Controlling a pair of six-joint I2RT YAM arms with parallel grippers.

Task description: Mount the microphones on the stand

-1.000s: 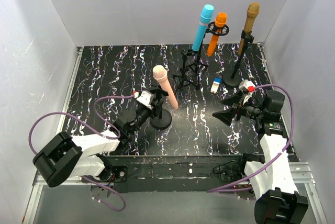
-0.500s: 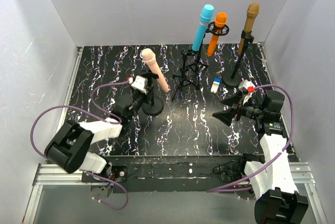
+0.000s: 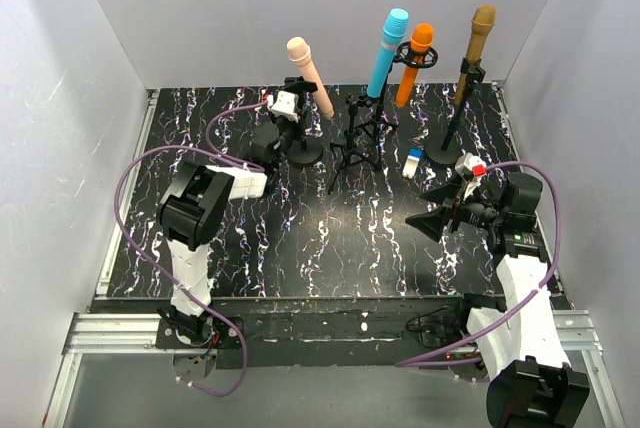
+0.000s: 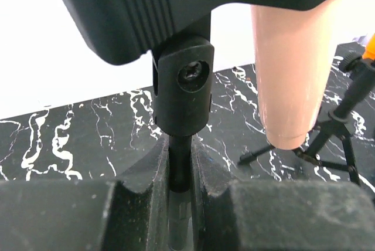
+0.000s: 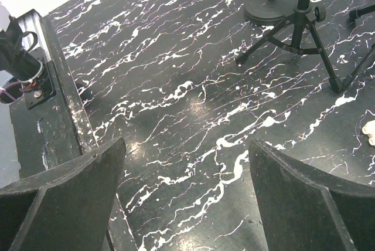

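Overhead first: the left tool (image 3: 290, 124) reaches to the far side of the surface (image 3: 330, 238) and is clamped shut on the round-base stand (image 3: 303, 151). This stand carries the pink-beige microphone (image 3: 310, 76), which is tilted head-up. The blue microphone (image 3: 387, 52) and orange microphone (image 3: 415, 65) sit above the tripod (image 3: 365, 133), and the gold microphone (image 3: 476, 43) is mounted at far right. The right tool (image 3: 440, 210) hovers spread wide, holding nothing.

Left wrist: the fingers (image 4: 146, 192) pinch the stand's thin pole below its swivel joint (image 4: 183, 87). The pink-beige microphone's tail hangs just to the right.

Right wrist: the fingers (image 5: 58, 198) stand wide apart above the surface, with the tripod's legs beyond.
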